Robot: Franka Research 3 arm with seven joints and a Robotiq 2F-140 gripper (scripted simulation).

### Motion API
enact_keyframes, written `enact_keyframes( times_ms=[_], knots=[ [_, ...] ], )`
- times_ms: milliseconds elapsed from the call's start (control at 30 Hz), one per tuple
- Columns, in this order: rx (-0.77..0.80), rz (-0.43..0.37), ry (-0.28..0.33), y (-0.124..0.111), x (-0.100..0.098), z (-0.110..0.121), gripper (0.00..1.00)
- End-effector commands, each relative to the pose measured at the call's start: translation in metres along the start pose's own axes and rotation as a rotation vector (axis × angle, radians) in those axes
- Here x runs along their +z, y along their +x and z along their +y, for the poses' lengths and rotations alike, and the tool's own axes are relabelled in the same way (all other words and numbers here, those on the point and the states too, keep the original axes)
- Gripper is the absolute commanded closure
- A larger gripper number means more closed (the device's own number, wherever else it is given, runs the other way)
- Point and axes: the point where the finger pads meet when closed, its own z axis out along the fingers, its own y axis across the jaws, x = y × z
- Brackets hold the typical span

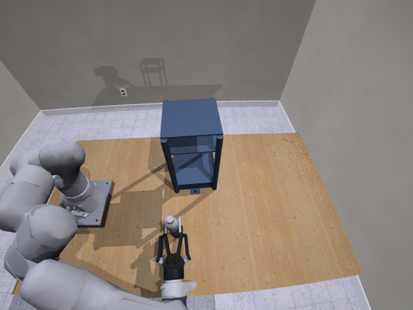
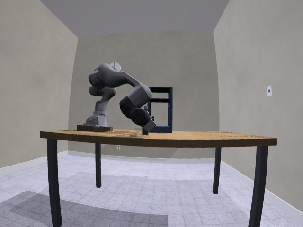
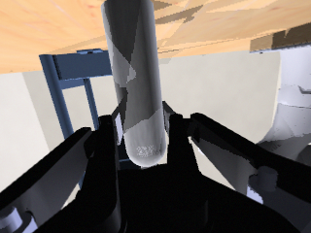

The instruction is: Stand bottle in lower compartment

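Observation:
The grey bottle (image 1: 171, 225) stands upright on the wooden table, in front of the blue shelving unit (image 1: 191, 145). My gripper (image 1: 173, 228) reaches in low from the table's front edge, and its two fingers press on the bottle's sides. In the wrist view the bottle (image 3: 137, 83) fills the space between the black fingers, which touch it on both sides, with the shelving unit's posts (image 3: 65, 92) behind it. In the side view the arm hides part of the bottle; its top and base show beside the wrist (image 2: 147, 126), low over the table before the unit (image 2: 160, 109).
The arm's base plate (image 1: 93, 206) sits at the table's left. The shelving unit's lower compartment (image 1: 193, 170) is open toward me. A small bracket (image 1: 194, 191) lies at the unit's front foot.

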Motion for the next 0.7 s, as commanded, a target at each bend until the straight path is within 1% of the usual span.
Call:
enact_keyframes(
  times_ms=[0, 667],
  knots=[
    [-0.003, 0.003, 0.0, 0.0015, 0.0, -0.0004, 1.0],
    [-0.003, 0.003, 0.0, -0.0008, 0.0, -0.0004, 1.0]
  ],
)
